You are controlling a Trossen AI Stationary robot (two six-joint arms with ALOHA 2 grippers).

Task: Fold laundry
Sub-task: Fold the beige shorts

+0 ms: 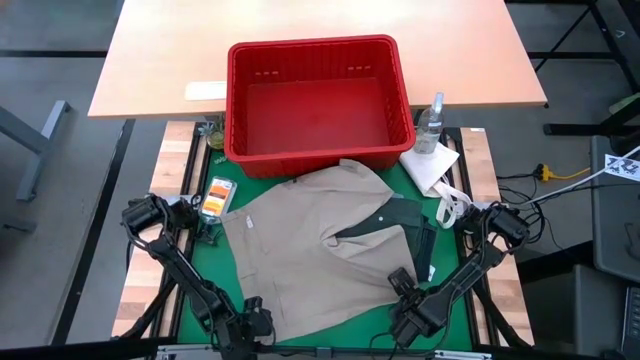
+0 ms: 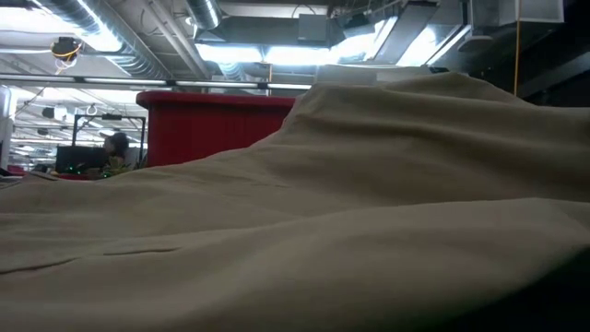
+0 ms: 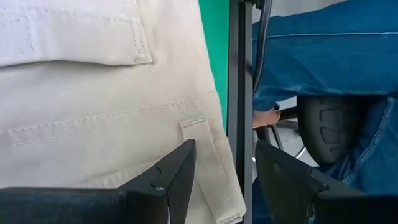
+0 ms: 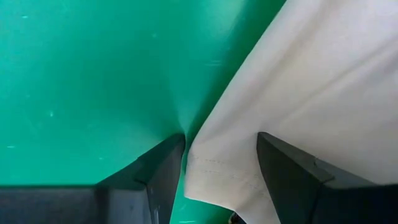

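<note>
My left gripper (image 3: pixel 224 180): low at the near edge of the table, left of centre; my jaws stand apart with the waistband edge of the beige khaki trousers (image 1: pixel 300 255) between them, a belt loop (image 3: pixel 198 127) just past my fingers (image 3: pixel 174 177). I have not pinched the cloth.
My right gripper (image 4: pixel 221 168): at the near edge on the right side, jaws wide apart, a stitched corner of the same khaki cloth lying between my fingers (image 4: pixel 158 171) on the green mat (image 4: pixel 87 81). Nothing is clamped here either.
Beige khaki trousers: spread over the middle of the mat, reaching from my two grippers to just short of the basket, with a raised fold toward the far right.
Dark olive green piece (image 1: pixel 395 225): lies partly under the right side of the trousers, poking out toward the right edge of the mat.
Orange packet (image 1: pixel 216 196): left edge of the mat, beside the trousers.
White cloth (image 1: pixel 430 165): far right corner of the mat, well apart from my jaws.
Spray bottle (image 1: pixel 431 122): upright, just beyond the white cloth.
Red plastic basket (image 1: pixel 318 155): far of the trousers, nothing visible inside it.
Blue denim (image 3: pixel 323 56): seen past the table edge near my left gripper; whether worn or hanging, I cannot tell.
</note>
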